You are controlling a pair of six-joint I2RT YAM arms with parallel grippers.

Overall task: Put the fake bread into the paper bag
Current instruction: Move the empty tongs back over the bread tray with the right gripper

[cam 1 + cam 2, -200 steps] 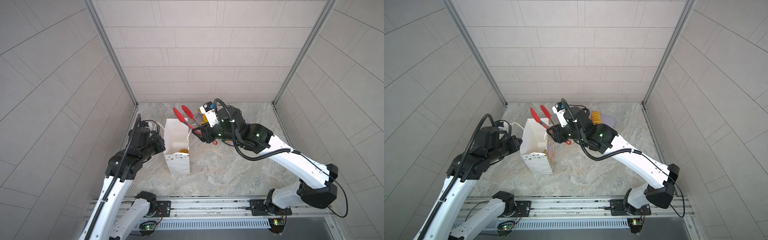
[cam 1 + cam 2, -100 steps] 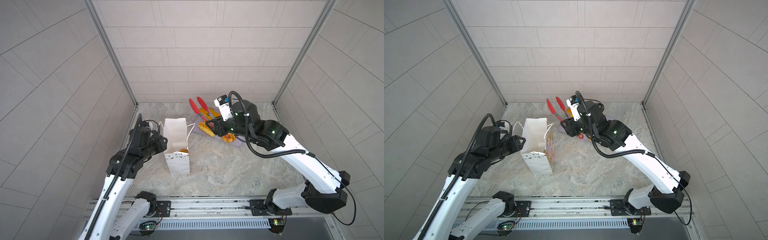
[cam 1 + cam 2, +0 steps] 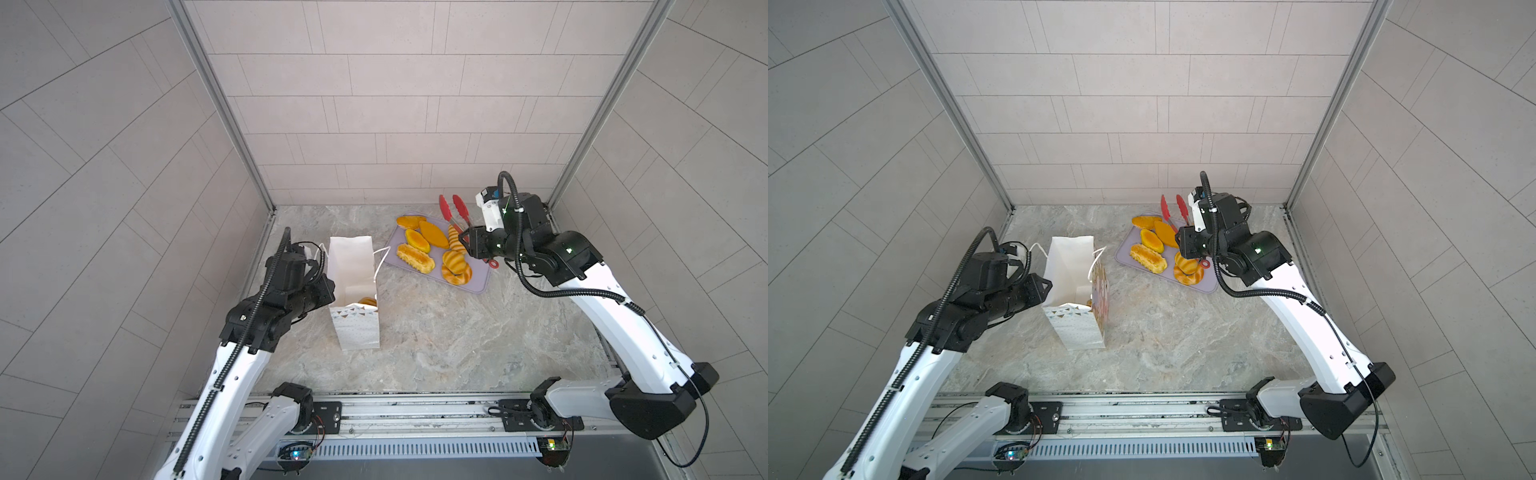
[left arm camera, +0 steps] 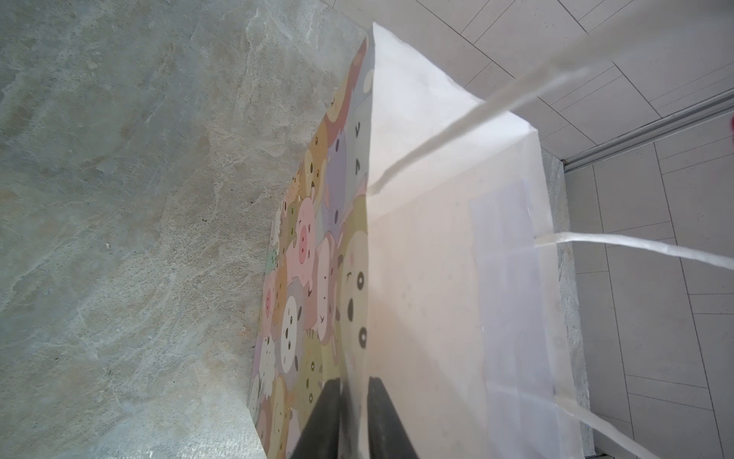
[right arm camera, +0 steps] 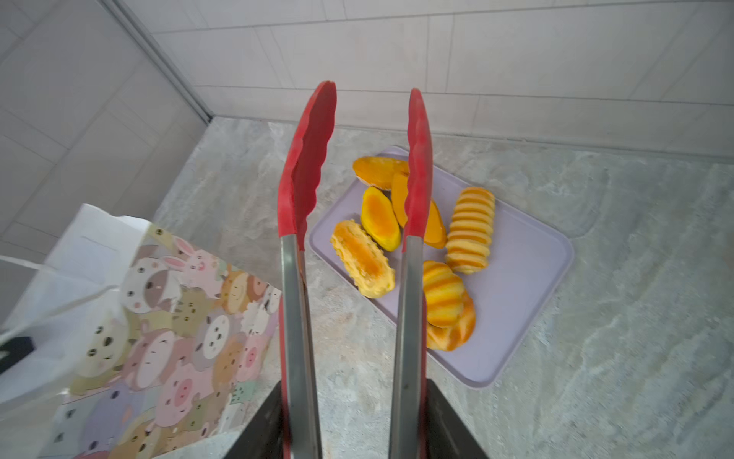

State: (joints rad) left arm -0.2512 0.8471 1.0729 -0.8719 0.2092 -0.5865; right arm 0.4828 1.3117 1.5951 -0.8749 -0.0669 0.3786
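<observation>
**A:** Where is the bread [image 3: 415, 257]?

**B:** Mostly on the tray [image 5: 516, 286], at the back right of the table [image 3: 436, 332]. There are striped rolls, ovals, a crumbly long one and a flat diamond, all close together. One more piece lies at the bottom of the bag [image 3: 359, 332].

**A:** How does the bag stand?

**B:** Upright with its mouth open, left of the tray and apart from it. A cord handle hangs over on the tray side.

**A:** And the left gripper [image 4: 353, 383]?

**B:** It pinches the bag wall that faces its arm, up at the rim. One finger is outside on the cartoon faces and one is inside, so the jaws are narrow with only paper between them.

**A:** The right gripper [image 5: 354, 383]?

**B:** It clamps the tongs [image 5: 296, 298] by their steel arms, jaws partway closed around them. The red tips stand apart with nothing between them, held above the tray. In the wrist view one tip crosses in front of the diamond piece.
</observation>
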